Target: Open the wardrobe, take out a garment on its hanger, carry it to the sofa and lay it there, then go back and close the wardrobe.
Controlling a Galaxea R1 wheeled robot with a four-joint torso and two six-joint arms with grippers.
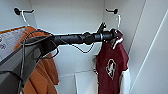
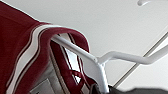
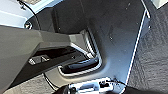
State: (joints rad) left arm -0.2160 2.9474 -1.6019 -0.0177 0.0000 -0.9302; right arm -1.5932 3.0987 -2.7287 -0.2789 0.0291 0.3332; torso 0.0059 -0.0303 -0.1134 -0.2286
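Maroon jacket (image 1: 111, 67) w/ white sleeves, striped trim; white hanger (image 2: 100, 62); orange jacket (image 1: 41, 72).

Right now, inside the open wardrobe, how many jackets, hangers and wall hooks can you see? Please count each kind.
Jackets: 2, the maroon jacket and the orange jacket
White hangers: 2
Dark wall hooks: 2
Total: 6

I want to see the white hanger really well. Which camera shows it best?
The left wrist view: the hanger is close up, its white bar running under the maroon jacket's striped collar. The head view shows it far smaller, as a thin hook above the jacket, partly behind the left tool. The right wrist view looks down at the robot's base and floor.
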